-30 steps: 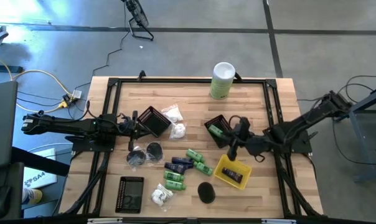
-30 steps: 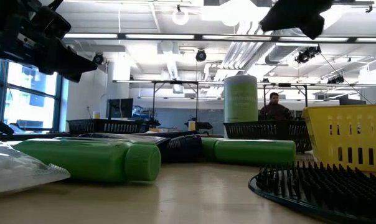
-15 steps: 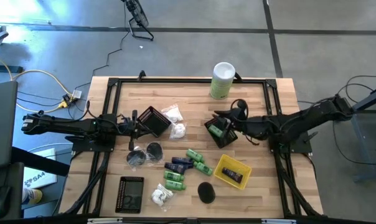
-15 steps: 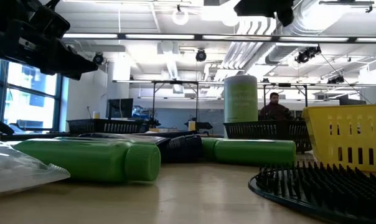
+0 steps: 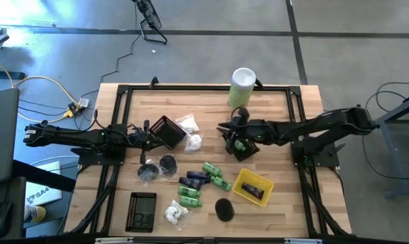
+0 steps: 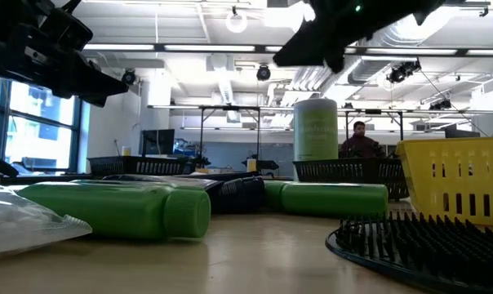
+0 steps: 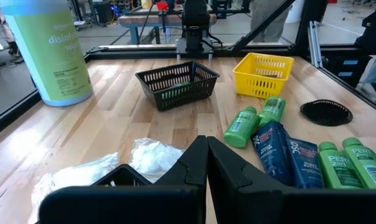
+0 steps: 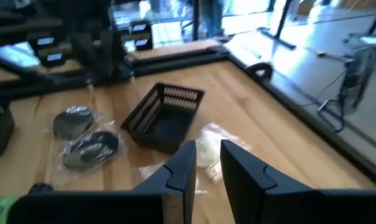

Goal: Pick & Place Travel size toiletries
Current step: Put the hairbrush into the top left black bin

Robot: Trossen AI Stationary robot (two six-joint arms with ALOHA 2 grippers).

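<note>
The travel size toiletries lie loose mid-table: green bottles (image 5: 214, 173), navy tubes (image 5: 194, 179), black discs in clear wrap (image 5: 157, 167) and white packets (image 5: 189, 125). One green bottle lies in the black basket (image 5: 240, 144), and a navy tube lies in the yellow basket (image 5: 253, 187). My right gripper (image 5: 223, 129) hangs above the black basket's far left corner, pointing toward the table's left, slightly open, with nothing between its fingers (image 8: 182, 168). My left gripper (image 5: 148, 131) waits shut at the left, beside an upright black basket (image 5: 168, 131).
A tall white-and-green canister (image 5: 242, 87) stands at the far edge. A flat black grid tray (image 5: 142, 211) and a round black brush disc (image 5: 223, 209) lie near the front edge. A black frame (image 5: 204, 87) borders the wooden table.
My right gripper has left the spot above the yellow basket, swinging toward the far edge and then toward the table's left, over the black basket. It points at the table's left. The gap between its fingers looks unchanged. The toiletries lie as before.
</note>
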